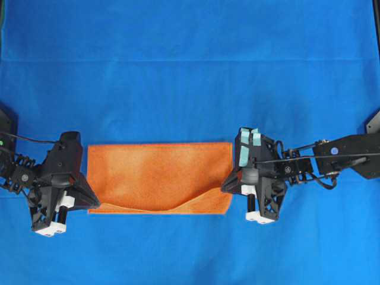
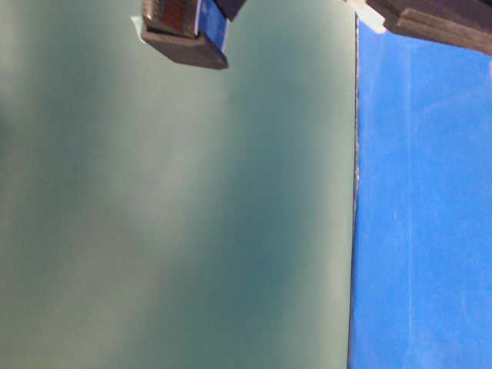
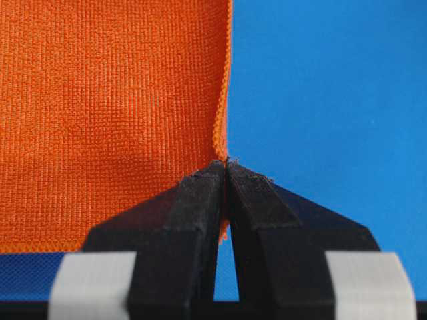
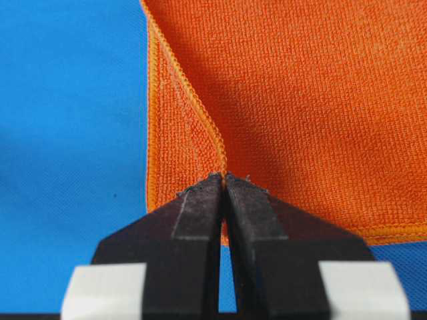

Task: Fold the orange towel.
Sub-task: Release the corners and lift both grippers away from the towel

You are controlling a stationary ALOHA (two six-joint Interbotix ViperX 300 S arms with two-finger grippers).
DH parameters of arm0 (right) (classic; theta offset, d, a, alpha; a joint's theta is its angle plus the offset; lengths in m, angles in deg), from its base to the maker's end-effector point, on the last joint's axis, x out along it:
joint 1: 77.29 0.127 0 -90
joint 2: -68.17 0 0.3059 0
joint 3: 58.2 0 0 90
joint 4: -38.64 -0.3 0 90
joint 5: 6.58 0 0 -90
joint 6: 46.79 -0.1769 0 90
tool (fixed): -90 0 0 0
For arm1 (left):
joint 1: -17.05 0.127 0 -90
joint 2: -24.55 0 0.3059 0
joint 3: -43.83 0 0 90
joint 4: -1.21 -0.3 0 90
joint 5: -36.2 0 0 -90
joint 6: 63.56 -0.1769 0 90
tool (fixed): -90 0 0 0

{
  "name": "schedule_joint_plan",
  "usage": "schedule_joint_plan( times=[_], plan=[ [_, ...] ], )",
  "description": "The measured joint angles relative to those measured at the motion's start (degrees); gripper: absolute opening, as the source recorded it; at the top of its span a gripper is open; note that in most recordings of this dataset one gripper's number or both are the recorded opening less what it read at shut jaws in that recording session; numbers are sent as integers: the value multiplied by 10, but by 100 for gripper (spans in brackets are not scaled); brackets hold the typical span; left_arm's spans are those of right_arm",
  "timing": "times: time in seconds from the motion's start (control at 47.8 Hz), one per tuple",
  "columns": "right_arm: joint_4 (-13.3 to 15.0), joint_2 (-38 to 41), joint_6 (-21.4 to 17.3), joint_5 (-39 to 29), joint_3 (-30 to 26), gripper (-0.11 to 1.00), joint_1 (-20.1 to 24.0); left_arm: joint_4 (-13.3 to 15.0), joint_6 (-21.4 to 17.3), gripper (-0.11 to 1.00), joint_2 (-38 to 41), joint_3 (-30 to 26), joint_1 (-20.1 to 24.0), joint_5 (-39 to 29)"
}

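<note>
Two black robot grippers work at the short ends of a solid orange microfibre towel (image 1: 159, 177) with a thin stitched hem, which lies folded into a wide rectangle in the middle of a large blue cloth (image 1: 190, 71) covering the table. In the overhead view the towel's upper layer sags along the near long edge, so a strip of the lower layer shows in a shallow curve there. The left gripper (image 3: 225, 175) has its jaws pressed together on the hem at the towel's left end, pinching the edge between the fingertips. The right gripper (image 4: 223, 183) likewise has its jaws pressed together, nipping the upper layer's hem at the right end, where that layer lifts off the one beneath. The table-level view shows mainly a blurred pale green surface (image 2: 177, 215).
</note>
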Motion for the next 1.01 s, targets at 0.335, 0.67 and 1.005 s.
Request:
schedule_joint_plan(
  times=[0.335, 0.67, 1.005],
  plan=[
    [1, 0, 2, -13, -4, 62, 0, 0, -6, 81, -1, -2, -1, -16],
    [42, -65, 6, -25, 1, 61, -54, 0, -59, 83, -47, -7, 56, -33],
    [47, -62, 6, -50, 2, 61, -113, 0, -118, 83, -53, -3, 144, -50]
  ],
)
